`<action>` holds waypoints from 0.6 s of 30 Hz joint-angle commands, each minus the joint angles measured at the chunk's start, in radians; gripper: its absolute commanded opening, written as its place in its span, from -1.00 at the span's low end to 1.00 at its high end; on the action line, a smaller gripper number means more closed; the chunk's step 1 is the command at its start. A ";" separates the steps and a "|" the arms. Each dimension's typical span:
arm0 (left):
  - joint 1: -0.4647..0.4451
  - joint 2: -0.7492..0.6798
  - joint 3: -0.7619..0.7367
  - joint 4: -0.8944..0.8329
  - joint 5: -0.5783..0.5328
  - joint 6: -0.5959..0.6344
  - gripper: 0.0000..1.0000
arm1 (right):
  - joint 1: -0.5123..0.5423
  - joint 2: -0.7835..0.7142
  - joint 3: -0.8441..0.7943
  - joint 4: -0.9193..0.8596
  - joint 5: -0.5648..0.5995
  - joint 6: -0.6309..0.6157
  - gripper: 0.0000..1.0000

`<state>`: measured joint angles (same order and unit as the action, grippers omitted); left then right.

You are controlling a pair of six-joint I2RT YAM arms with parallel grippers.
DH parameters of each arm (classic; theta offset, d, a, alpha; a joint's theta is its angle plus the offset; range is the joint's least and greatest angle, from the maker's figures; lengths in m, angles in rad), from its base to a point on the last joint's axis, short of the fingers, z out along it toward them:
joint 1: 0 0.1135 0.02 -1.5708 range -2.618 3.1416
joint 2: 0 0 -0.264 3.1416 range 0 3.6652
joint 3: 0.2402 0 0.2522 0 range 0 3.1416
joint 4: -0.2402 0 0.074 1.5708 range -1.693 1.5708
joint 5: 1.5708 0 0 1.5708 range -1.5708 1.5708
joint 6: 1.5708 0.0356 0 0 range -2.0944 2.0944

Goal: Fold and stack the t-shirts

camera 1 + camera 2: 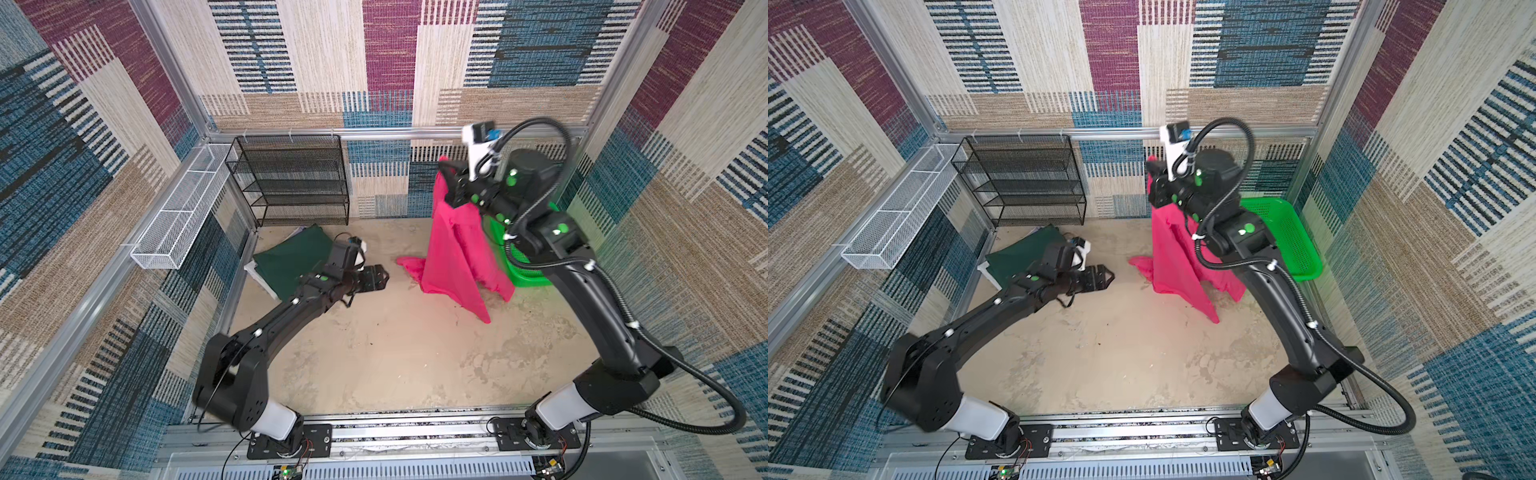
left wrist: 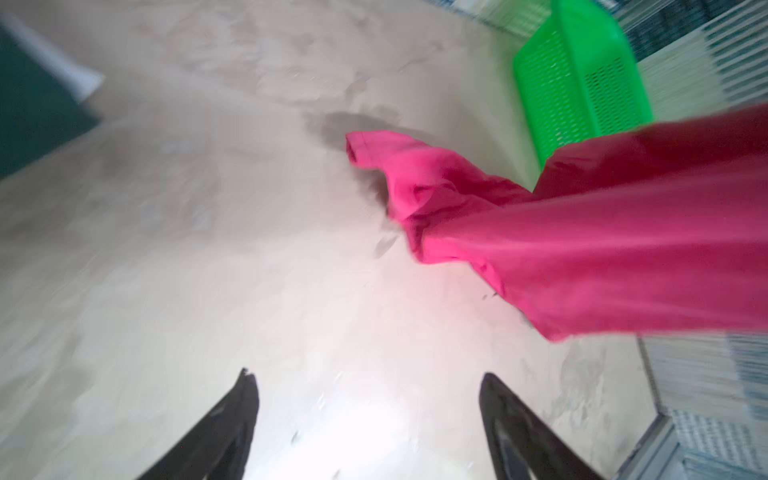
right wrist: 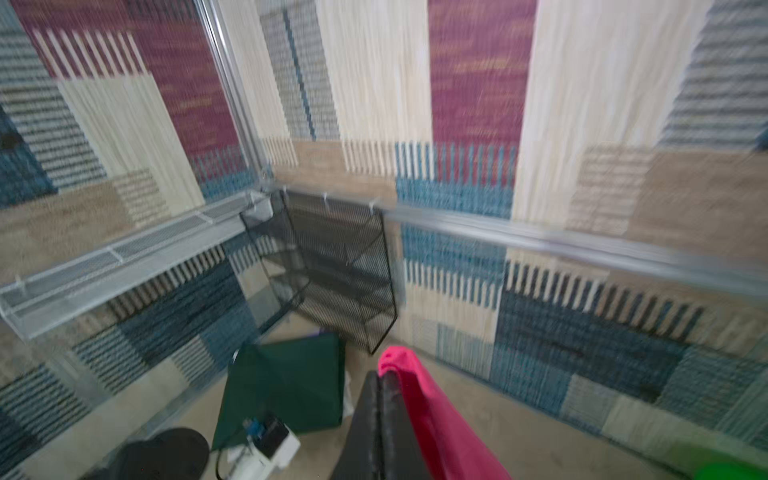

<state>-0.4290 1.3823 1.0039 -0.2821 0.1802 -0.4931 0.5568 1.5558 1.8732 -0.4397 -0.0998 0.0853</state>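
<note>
Pink t-shirt (image 1: 453,249) is the only garment off the table (image 1: 395,365), hanging just right of the middle.

Nearest the front rail, the sandy tabletop is bare. Further in, on the left, the left gripper (image 1: 384,279) sits low over the surface and points toward the pink cloth. In the left wrist view its two dark fingers (image 2: 232,415) are spread wide apart with nothing between them, and the pink sleeve lies a little way ahead of them.

Just behind that arm's wrist lies the dark green t-shirt (image 1: 291,257), folded flat near the table's left edge. An edge of white cloth (image 1: 257,276) shows from underneath it.

To the right, the lower folds of the pink t-shirt reach down to the table. One sleeve spreads leftward and a hem corner points toward the front. Whether the sleeve rests on the surface or hangs just above it I cannot tell.

Behind the shirt stands the green basket (image 1: 1287,232), against the right wall and partly hidden by the right arm.

Higher and farther back, the right gripper (image 1: 445,168) has its jaws pressed together on the top edge of the pink t-shirt, and the cloth drapes straight down from them.

At the back wall stands the black mesh rack (image 1: 291,183), and the white wire tray (image 1: 183,216) hangs on the left rail.
</note>
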 commanded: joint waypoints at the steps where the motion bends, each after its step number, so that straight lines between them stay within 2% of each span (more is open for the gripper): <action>1: 0.005 -0.201 -0.119 -0.070 -0.048 0.042 0.61 | 0.017 0.026 -0.154 0.253 -0.189 0.135 -1.00; 4: 0.005 -0.365 -0.198 -0.165 -0.009 0.045 0.56 | 0.066 0.127 -0.213 0.339 -0.261 0.198 -1.00; 11: 0.003 -0.634 -0.320 -0.319 -0.067 -0.065 0.44 | 0.179 0.312 -0.312 0.503 -0.326 0.319 -1.00; 12: 0.003 -0.655 -0.335 -0.336 -0.080 -0.080 0.43 | 0.188 0.335 -0.317 0.515 -0.345 0.332 -0.88; 14: 0.003 -0.673 -0.368 -0.341 -0.089 -0.097 0.43 | 0.203 0.363 -0.319 0.530 -0.362 0.338 -0.12; 15: 0.003 -0.670 -0.385 -0.334 -0.090 -0.102 0.42 | 0.208 0.369 -0.317 0.530 -0.356 0.336 0.05; 18: 0.003 -0.614 -0.406 -0.279 -0.078 -0.103 0.39 | 0.207 0.341 -0.307 0.498 -0.277 0.308 0.36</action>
<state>-0.4271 0.7345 0.6125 -0.5835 0.1081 -0.5522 0.7624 1.9217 1.5532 -0.0132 -0.4145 0.3916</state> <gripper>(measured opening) 0.704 0.617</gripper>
